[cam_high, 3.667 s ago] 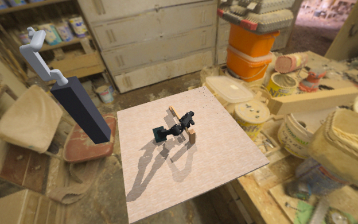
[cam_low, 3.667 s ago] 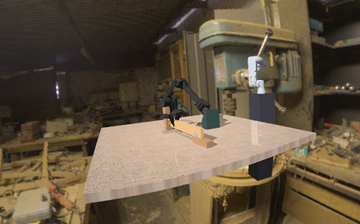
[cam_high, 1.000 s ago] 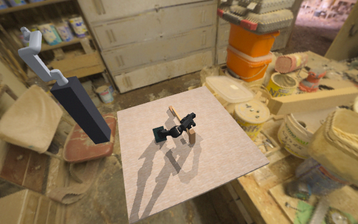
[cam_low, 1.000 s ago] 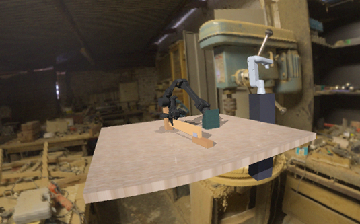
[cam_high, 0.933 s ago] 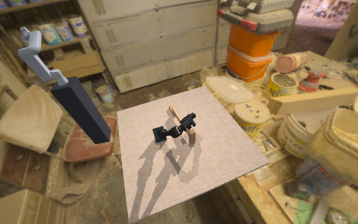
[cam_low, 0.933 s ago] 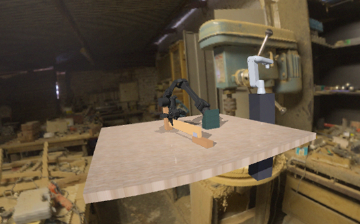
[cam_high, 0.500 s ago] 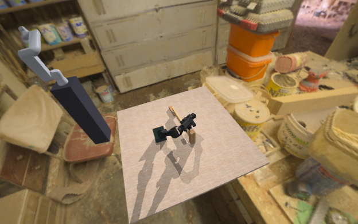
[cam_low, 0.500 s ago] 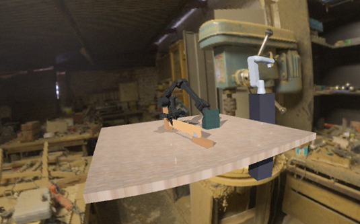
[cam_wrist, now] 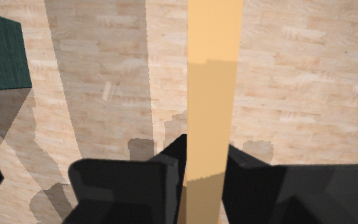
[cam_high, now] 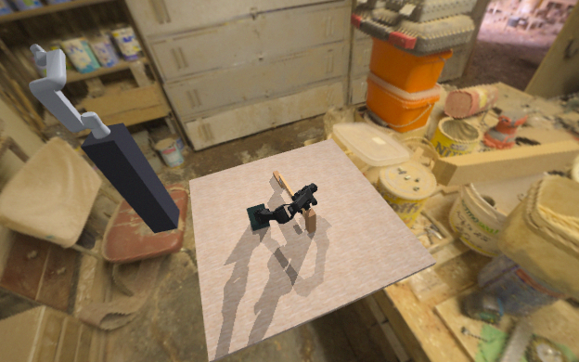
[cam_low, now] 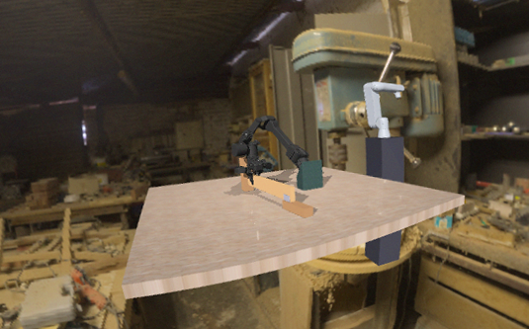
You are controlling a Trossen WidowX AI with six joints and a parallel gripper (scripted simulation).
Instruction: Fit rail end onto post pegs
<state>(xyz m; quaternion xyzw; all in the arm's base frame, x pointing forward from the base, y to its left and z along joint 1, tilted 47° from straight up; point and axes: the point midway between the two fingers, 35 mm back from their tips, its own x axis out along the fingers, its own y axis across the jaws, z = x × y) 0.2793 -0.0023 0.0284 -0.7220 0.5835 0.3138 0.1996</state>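
Observation:
The long pale wooden rail [cam_high: 285,184] [cam_low: 275,188] [cam_wrist: 212,90] stands on edge. Its far end is at the small bracket [cam_low: 287,198] on the low footboard block [cam_low: 299,209]. My gripper [cam_low: 252,180] [cam_wrist: 197,138] is shut on the rail near its near end, one finger on each side. The short brown post [cam_high: 311,223] [cam_low: 245,185] stands upright close to that end. The arm and gripper cover the joint, so the pegs, the holes and any gap between rail and post are hidden. The rail looks roughly level, but I cannot tell exactly.
The dark green base block [cam_high: 252,223] [cam_low: 311,175] [cam_wrist: 12,55] of my arm stands to one side of the rail. The wooden table top [cam_high: 353,251] [cam_low: 196,232] carries arm shadows. A dark pillar [cam_high: 135,181] [cam_low: 386,157] with a grey arm stands beyond the table.

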